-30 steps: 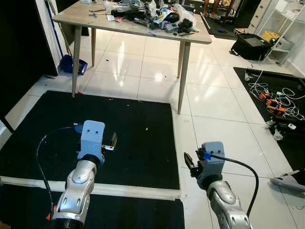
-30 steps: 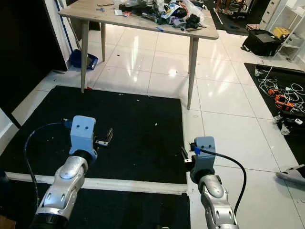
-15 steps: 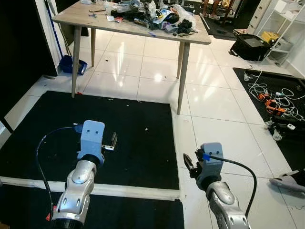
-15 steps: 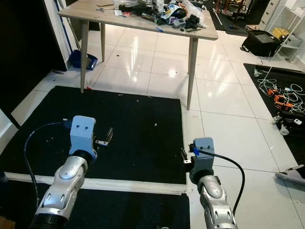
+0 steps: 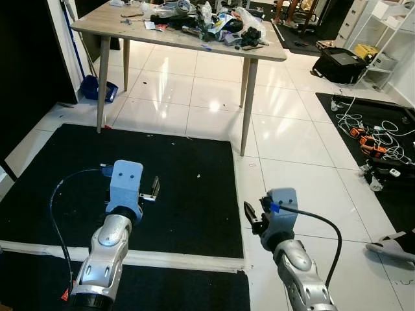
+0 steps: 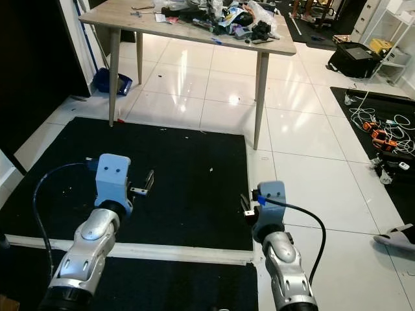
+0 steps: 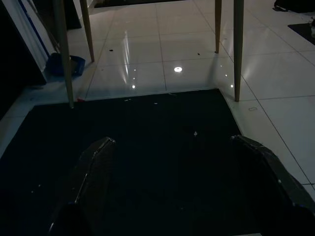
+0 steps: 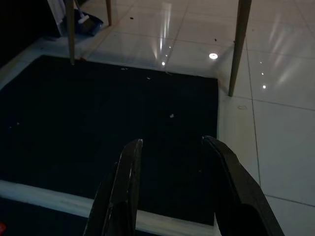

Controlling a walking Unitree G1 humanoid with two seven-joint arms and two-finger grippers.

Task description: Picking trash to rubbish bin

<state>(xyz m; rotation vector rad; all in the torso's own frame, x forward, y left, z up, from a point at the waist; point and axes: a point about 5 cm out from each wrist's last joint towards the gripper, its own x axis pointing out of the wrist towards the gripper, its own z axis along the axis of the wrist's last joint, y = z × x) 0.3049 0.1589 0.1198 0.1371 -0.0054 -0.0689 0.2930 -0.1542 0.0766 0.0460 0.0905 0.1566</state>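
trash: small pale scraps [image 5: 198, 174] on black mat [image 5: 194, 214], short of the surface [image 5: 97, 26] | left hand [image 5: 154, 190] fingers apart, empty, over mat | right hand [image 5: 254, 219] fingers apart, empty, mat's edge | handling: likely light, flimsy; pinch from above

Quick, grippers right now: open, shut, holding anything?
Left gripper: open, holding nothing, above the black mat.
Right gripper: open, holding nothing, over the mat's edge.
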